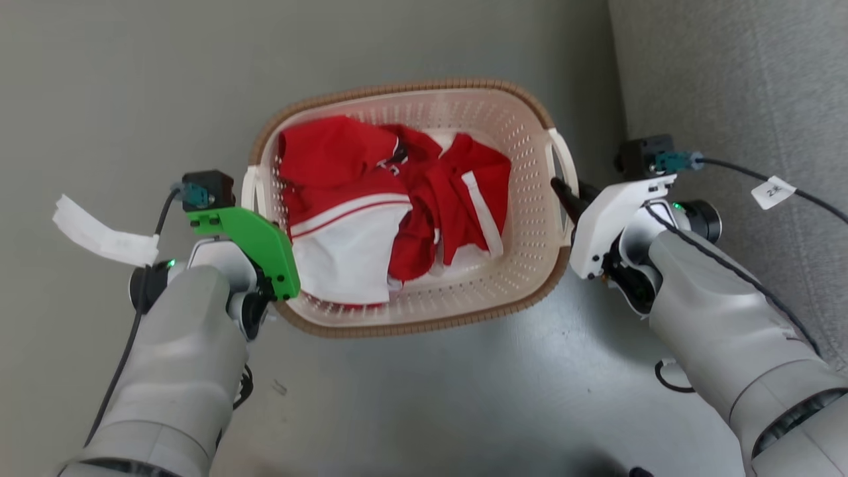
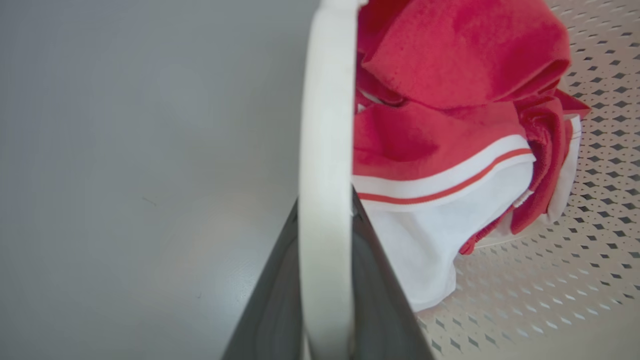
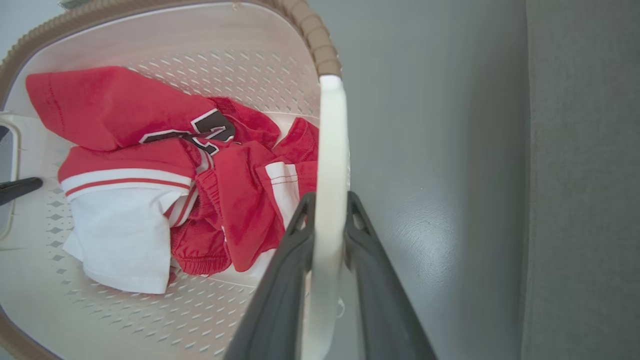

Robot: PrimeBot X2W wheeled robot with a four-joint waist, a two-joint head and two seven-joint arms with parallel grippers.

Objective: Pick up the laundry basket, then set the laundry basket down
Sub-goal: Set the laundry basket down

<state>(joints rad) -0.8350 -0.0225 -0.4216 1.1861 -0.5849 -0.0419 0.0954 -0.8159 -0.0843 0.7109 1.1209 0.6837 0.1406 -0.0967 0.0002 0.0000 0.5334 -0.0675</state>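
The laundry basket (image 1: 424,87), cream perforated plastic with a brown woven rim, lies between my two arms over the grey floor. It holds red and white clothes (image 1: 391,199). My left gripper (image 1: 255,202), under its green cover, is shut on the basket's left loop handle (image 2: 325,125), one dark finger on each side of the white band. My right gripper (image 1: 565,191) is shut on the right loop handle (image 3: 332,140) in the same way. I cannot tell whether the basket touches the floor.
A grey upholstered block (image 1: 729,79) stands close along the right, beside my right arm. A white paper tag (image 1: 99,232) hangs off the left wrist cable, and a smaller tag (image 1: 772,192) off the right cable. Grey floor (image 1: 132,79) stretches left and towards me.
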